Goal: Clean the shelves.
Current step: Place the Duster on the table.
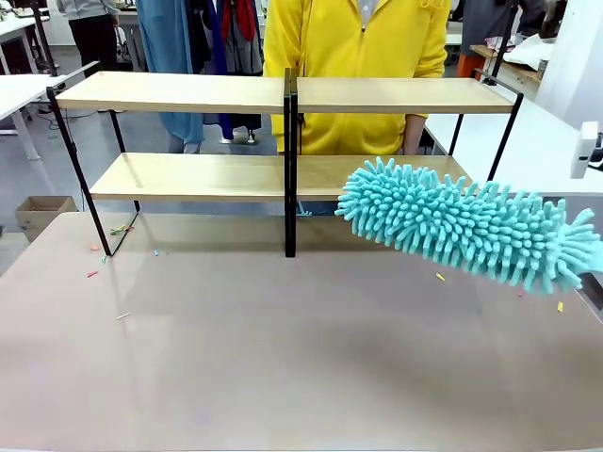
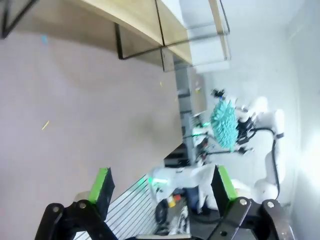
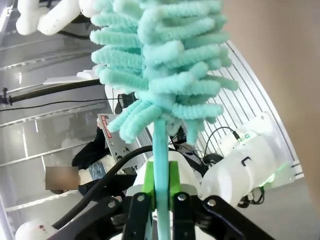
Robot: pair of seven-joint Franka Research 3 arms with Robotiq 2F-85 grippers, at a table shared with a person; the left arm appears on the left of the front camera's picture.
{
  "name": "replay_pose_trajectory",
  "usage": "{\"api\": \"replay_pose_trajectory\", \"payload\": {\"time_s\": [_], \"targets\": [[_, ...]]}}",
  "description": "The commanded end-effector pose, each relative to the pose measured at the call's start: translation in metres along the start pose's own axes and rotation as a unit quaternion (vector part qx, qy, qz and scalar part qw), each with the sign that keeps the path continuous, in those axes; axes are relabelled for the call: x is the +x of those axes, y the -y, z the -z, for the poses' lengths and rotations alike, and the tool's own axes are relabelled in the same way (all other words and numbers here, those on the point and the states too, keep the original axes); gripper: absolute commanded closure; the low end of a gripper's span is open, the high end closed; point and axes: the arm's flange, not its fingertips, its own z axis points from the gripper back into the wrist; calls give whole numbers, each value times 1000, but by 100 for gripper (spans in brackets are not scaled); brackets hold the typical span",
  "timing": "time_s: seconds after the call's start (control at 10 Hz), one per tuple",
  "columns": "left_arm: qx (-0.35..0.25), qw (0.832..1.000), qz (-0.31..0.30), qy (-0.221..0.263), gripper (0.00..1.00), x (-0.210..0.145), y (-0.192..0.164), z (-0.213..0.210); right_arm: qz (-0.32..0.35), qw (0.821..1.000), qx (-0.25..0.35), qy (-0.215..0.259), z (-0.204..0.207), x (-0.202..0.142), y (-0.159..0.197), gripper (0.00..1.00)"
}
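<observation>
the shelves [image 1: 198,92], four boards at the table's far side, are partly hidden by one teal duster [image 1: 466,224], its handle clamped in the right gripper [image 3: 160,187]; the left gripper [image 2: 162,187] is held spread, empty

Shelves with four wooden boards, one turquoise duster [image 1: 466,224], several people [image 1: 353,56].

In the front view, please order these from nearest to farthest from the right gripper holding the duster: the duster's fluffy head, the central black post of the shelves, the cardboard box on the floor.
1. The duster's fluffy head, right side, above the table.
2. The central black post, middle of the shelves.
3. The cardboard box, far left, on the floor.
</observation>
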Motion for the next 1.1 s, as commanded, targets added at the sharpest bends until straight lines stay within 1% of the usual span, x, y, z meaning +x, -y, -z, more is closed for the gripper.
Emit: {"api": "replay_pose_trajectory", "payload": {"time_s": [0.0, 0.1, 0.2, 0.3, 0.5, 0.6, 0.7, 0.8, 0.9, 1.0], "targets": [[-56, 998, 16, 31, 0, -40, -20, 32, -23, 998, -3, -62, 8, 27, 23, 88], [-62, 996, 44, 39, 0, -34, -15, 44, -34, 995, 9, -96, 25, 57, 49, 88], [-24, 999, -12, 24, 0, -3, -19, -10, -39, 992, 22, -114, 36, 76, 70, 88], [-24, 999, -12, 24, 0, -3, -19, -10, -34, 992, 35, -120, 46, 88, 93, 88], [-24, 999, -12, 24, 0, -3, -19, -10, -16, 993, 38, -112, 62, 102, 132, 88], [-24, 999, -12, 24, 0, -3, -19, -10, -9, 993, 43, -107, 63, 105, 145, 88], [-24, 999, -12, 24, 0, -3, -19, -10, 10, 994, 28, -104, 60, 106, 154, 88], [-24, 999, -12, 24, 0, -3, -19, -10, 11, 994, 30, -104, 58, 107, 159, 88], [-24, 999, -12, 24, 0, -3, -19, -10, 18, 994, 20, -108, 54, 108, 164, 88], [-24, 999, -12, 24, 0, -3, -19, -10, 30, 993, 10, -111, 49, 108, 168, 40]]}}
